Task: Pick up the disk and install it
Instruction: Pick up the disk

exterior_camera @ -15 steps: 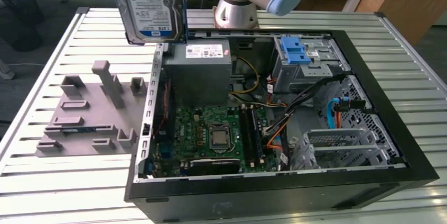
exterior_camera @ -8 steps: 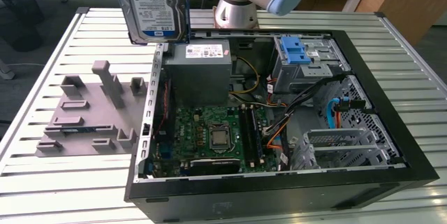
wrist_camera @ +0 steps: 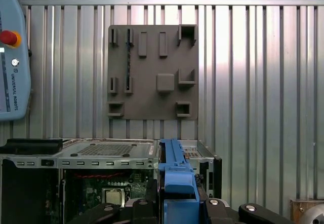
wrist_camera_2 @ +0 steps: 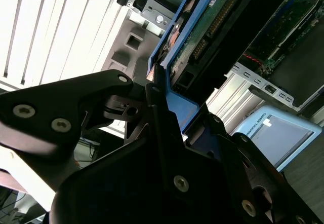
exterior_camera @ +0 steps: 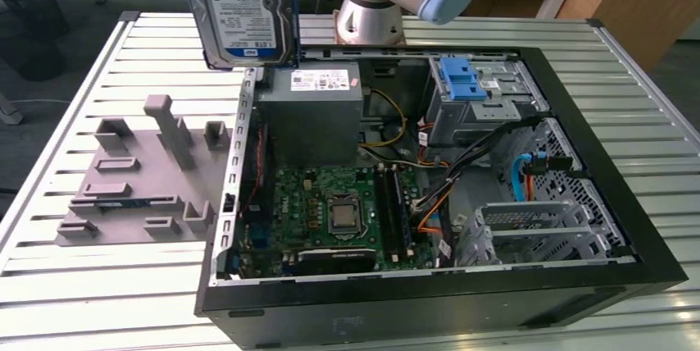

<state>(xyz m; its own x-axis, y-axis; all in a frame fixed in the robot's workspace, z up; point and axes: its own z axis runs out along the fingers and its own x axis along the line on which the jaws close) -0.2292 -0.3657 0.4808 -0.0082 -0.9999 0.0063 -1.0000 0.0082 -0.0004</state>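
The disk (exterior_camera: 243,6), a silver drive with a white-and-blue label in a blue bracket, hangs upright in the air above the table, over the back corner of the open computer case (exterior_camera: 612,203) on the exterior view's left. In the second wrist view my gripper (wrist_camera_2: 174,102) is shut on the disk's blue bracket (wrist_camera_2: 172,46), with the drive's circuit-board side (wrist_camera_2: 217,21) showing. In the first wrist view the bracket (wrist_camera: 174,168) stands between the black fingers (wrist_camera: 144,206) of my gripper (wrist_camera: 177,203).
The case lies open on a slatted metal table (exterior_camera: 88,302), with a grey power-supply box (exterior_camera: 311,113), motherboard (exterior_camera: 339,211) and a drive bay with a blue latch (exterior_camera: 465,80). A grey fixture plate (exterior_camera: 143,179) lies beside it. The arm's base (exterior_camera: 378,6) stands behind. A teach pendant (wrist_camera: 12,57) lies nearby.
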